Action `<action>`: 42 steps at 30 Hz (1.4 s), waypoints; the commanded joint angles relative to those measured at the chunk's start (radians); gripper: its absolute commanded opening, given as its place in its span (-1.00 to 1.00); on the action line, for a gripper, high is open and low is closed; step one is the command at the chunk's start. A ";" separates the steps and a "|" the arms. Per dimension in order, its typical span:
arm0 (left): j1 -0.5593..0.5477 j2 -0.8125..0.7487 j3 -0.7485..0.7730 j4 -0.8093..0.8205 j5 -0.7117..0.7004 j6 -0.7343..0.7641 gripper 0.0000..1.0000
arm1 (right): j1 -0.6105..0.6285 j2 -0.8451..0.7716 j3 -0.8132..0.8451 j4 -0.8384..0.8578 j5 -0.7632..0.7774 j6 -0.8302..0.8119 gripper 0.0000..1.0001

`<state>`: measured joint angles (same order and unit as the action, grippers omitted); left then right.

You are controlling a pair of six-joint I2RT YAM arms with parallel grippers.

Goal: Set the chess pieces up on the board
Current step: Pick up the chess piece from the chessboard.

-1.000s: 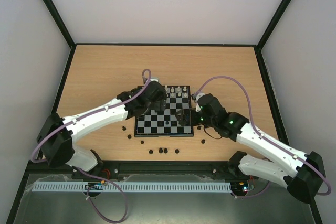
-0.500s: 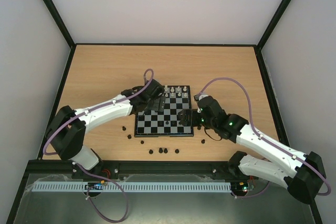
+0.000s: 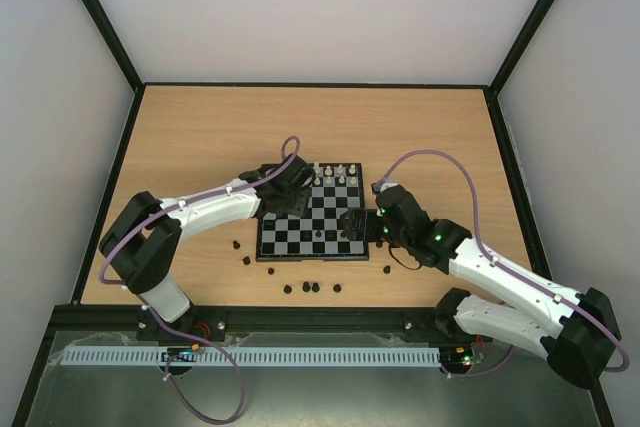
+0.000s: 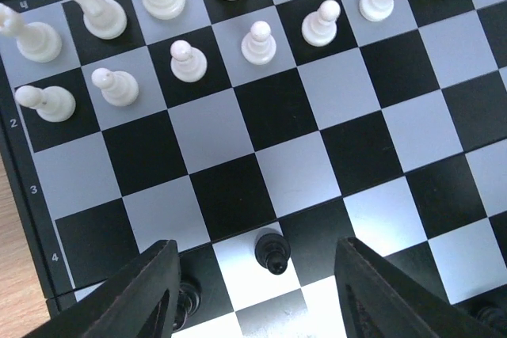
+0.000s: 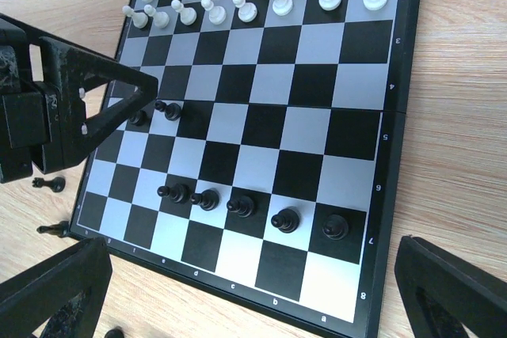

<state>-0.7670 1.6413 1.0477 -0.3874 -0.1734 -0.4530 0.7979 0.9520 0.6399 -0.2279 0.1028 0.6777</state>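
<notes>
Wood-grain counter (image 3: 200, 137) carries a glossy checkered board (image 3: 300, 237). Left pincer (image 4: 255, 247), jaws parted, straddles a black pawn (image 4: 271, 252); right pincer (image 5: 249, 275) spreads wide, its view alone showing five rowed pawns (image 5: 242, 207).

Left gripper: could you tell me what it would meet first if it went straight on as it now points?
Most likely the small black pawn standing just ahead between the fingers of the left gripper on the glossy black-and-white chessboard, though height is unclear.

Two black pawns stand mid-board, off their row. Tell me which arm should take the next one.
Left. The left gripper hangs over them, one black pawn between its open jaws. The right gripper hovers open farther off, by the board edge.
</notes>
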 commanded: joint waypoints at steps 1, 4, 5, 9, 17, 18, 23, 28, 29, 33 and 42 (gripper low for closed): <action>0.005 0.013 0.004 0.007 0.016 0.006 0.05 | -0.004 -0.005 -0.018 0.007 0.016 0.011 0.97; 0.006 0.024 0.004 0.005 0.015 0.006 -0.24 | -0.004 -0.007 -0.022 0.012 0.014 0.010 0.97; 0.005 0.028 0.004 0.006 0.017 0.005 -0.30 | -0.003 -0.006 -0.021 0.013 0.014 0.006 0.97; 0.005 0.043 0.003 0.005 0.021 0.001 -0.37 | -0.004 -0.001 -0.016 0.012 0.014 -0.006 0.97; 0.005 0.072 0.007 0.006 0.032 -0.002 -0.38 | -0.004 -0.001 -0.017 0.012 0.012 -0.024 0.97; 0.005 0.076 0.008 0.006 0.034 -0.004 -0.38 | -0.004 -0.001 -0.017 0.011 0.013 -0.025 0.97; 0.006 0.100 0.013 0.010 0.045 -0.005 -0.50 | -0.004 -0.005 -0.023 0.009 0.014 -0.031 0.97; 0.005 0.108 0.017 0.009 0.048 -0.008 -0.55 | -0.004 -0.011 -0.028 0.009 0.015 -0.033 0.97; 0.005 0.107 0.015 0.008 0.048 -0.008 -0.57 | -0.004 -0.012 -0.029 0.009 0.016 -0.033 0.97; 0.005 0.107 0.017 0.002 0.043 -0.009 -0.70 | -0.004 -0.016 -0.032 0.009 0.016 -0.033 0.97; 0.002 0.050 0.004 -0.030 0.037 -0.021 -0.81 | -0.004 -0.027 -0.034 0.004 0.014 -0.032 0.97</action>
<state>-0.7670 1.7386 1.0481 -0.3817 -0.1310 -0.4614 0.7979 0.9466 0.6174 -0.2234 0.1028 0.6544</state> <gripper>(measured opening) 0.109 0.986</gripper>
